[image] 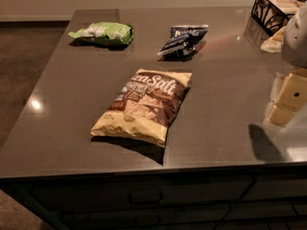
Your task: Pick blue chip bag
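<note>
The blue chip bag (pixel 183 40) lies slantwise near the far edge of the tabletop (pixel 67 109), leftward and farther off from the gripper (pixel 287 101) hovering at the right edge, whose clenched-or-released state I cannot tell.

Dim warm light, glare on counter (pixel 34 103), tool (pixel 286 103) blurred at right edge

I read only "Sea Salt", on the tan bag (pixel 143 105) near the front edge of the counter (pixel 62 109); gripper (pixel 286 100) at its right edge.
</note>
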Controlling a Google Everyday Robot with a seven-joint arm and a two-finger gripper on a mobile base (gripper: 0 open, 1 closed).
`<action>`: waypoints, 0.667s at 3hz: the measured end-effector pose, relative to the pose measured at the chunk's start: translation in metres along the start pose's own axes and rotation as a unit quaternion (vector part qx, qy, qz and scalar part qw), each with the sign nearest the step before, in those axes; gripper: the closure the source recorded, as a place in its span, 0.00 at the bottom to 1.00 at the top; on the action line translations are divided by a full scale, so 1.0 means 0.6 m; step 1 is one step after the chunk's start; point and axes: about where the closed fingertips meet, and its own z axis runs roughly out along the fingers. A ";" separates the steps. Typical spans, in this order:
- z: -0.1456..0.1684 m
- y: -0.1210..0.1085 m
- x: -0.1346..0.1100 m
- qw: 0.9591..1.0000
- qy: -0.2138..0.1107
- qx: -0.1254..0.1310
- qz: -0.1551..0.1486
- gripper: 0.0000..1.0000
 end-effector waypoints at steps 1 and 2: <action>0.000 0.000 0.000 1.000 0.000 0.000 0.000 0.00; 0.006 -0.009 -0.013 1.000 -0.010 0.005 0.010 0.00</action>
